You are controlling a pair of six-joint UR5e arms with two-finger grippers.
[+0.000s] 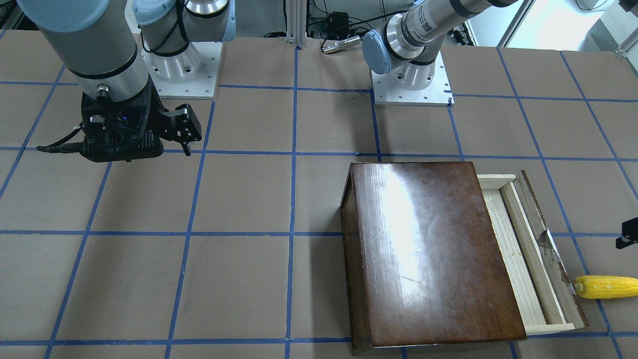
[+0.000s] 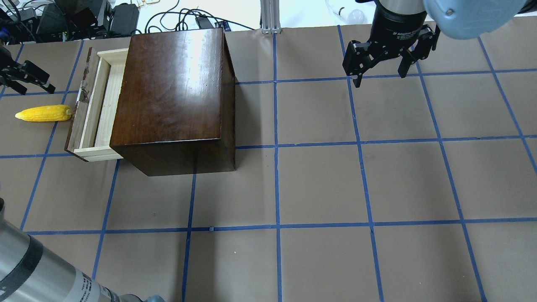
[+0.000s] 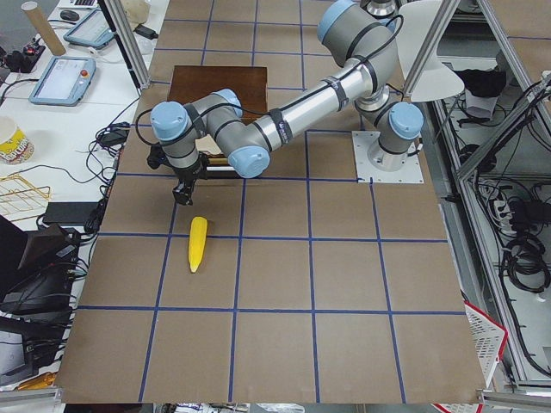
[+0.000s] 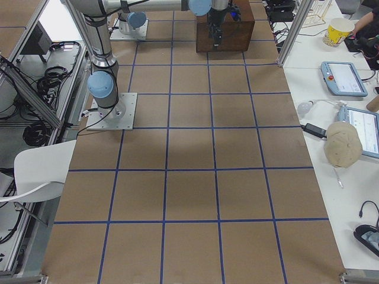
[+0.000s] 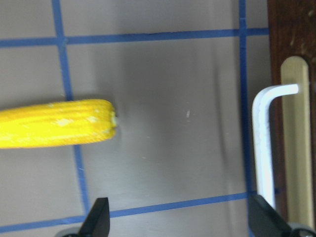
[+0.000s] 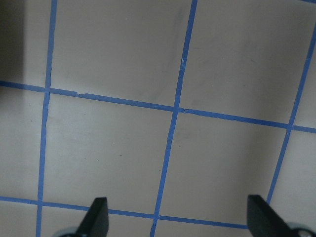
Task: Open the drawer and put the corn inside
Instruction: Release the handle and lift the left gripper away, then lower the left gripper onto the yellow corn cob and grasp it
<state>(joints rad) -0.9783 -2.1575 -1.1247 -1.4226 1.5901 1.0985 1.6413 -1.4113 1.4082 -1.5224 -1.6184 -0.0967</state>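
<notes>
Corn: the bright yellow kerneled corn cob [image 2: 44, 113] is lying outside, near the drawer front's 9 o'clock overhead.
Drawer: the shallow pale-wood drawer [image 2: 105, 105] is sticking partly out of the glossy dark-brown wooden cabinet [image 2: 172, 84], which is hiding most of its interior.
Left gripper [image 5: 180, 215]: fingers are standing wide apart, empty; the overhead view's edge is cropping it.
Right gripper [image 2: 379, 77]: fingers are gaping, empty; the wrist is showing no readable lettering.

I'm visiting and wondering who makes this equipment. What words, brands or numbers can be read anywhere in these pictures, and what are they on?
Black collar above the right tool: no readable print.
Sticker on the left arm: too small to read.
Corn, cabinet: no writing.
</notes>
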